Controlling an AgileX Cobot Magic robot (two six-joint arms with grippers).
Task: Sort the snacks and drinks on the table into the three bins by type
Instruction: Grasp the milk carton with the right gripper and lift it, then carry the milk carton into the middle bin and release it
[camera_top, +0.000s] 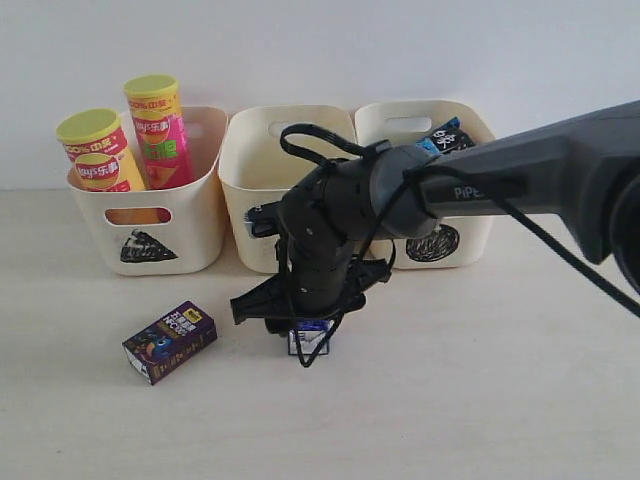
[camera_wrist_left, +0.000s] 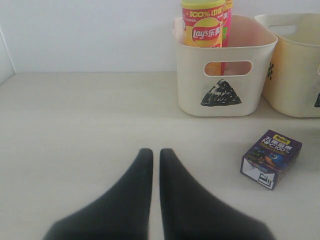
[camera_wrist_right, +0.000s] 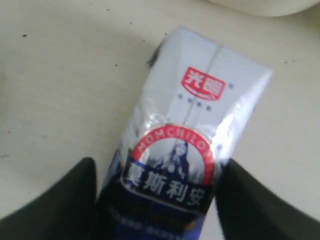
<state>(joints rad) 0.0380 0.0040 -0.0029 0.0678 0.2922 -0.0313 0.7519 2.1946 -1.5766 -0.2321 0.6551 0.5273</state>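
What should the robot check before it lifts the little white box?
1. Right gripper around the white and blue-purple carton: ok, one finger on each side.
2. Fingers squeezing the carton firmly: cannot tell.
3. Carton upright for a clean lift: no, it lies flat on the table.
4. Left gripper out of the way: ok, it is shut, holds nothing and is raised, apart from the dark purple carton.
5. Room in the middle bin just behind the carton: cannot tell, because the arm hides part of its inside.
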